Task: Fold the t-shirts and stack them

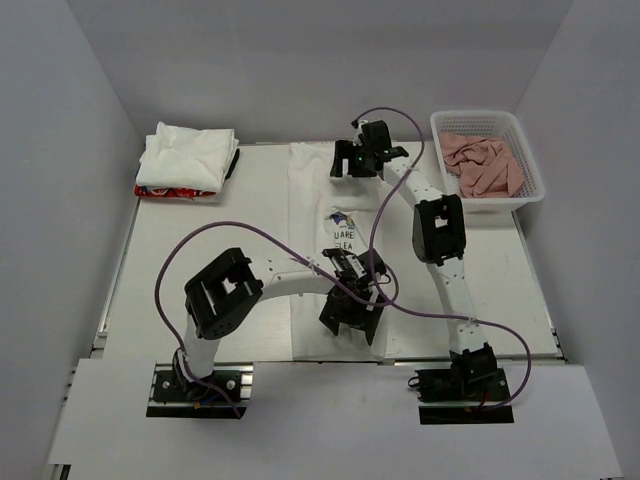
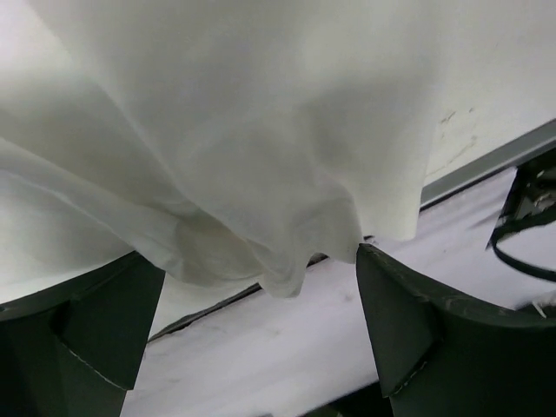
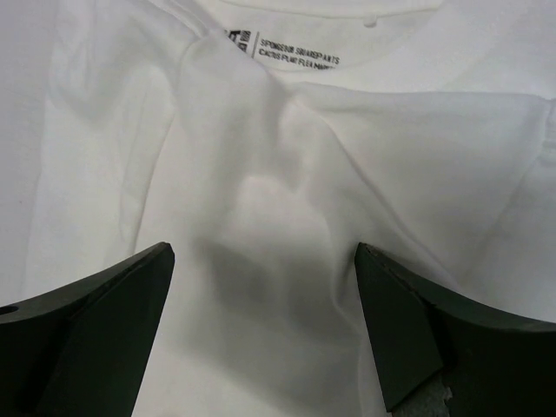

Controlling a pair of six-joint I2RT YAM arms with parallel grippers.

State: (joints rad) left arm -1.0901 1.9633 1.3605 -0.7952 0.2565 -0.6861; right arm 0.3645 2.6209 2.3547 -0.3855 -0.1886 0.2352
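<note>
A white t-shirt (image 1: 318, 195) lies lengthwise down the middle of the table, its cartoon print and dark lettering (image 1: 341, 228) facing up. My left gripper (image 1: 350, 312) is open at the shirt's near hem. In the left wrist view the hem (image 2: 261, 174) is bunched and hangs in front of the open left gripper (image 2: 252, 254). My right gripper (image 1: 361, 160) is open just above the shirt's collar end. In the right wrist view the right gripper (image 3: 262, 249) stands over wrinkled white cloth (image 3: 287, 200) below the neck label (image 3: 287, 50). It grips nothing.
A stack of folded white t-shirts (image 1: 187, 160) lies at the back left, red print showing at its edge. A white basket (image 1: 533, 165) with salmon-pink cloths (image 1: 483, 163) stands at the back right. The table's near edge (image 2: 486, 161) lies just past the hem.
</note>
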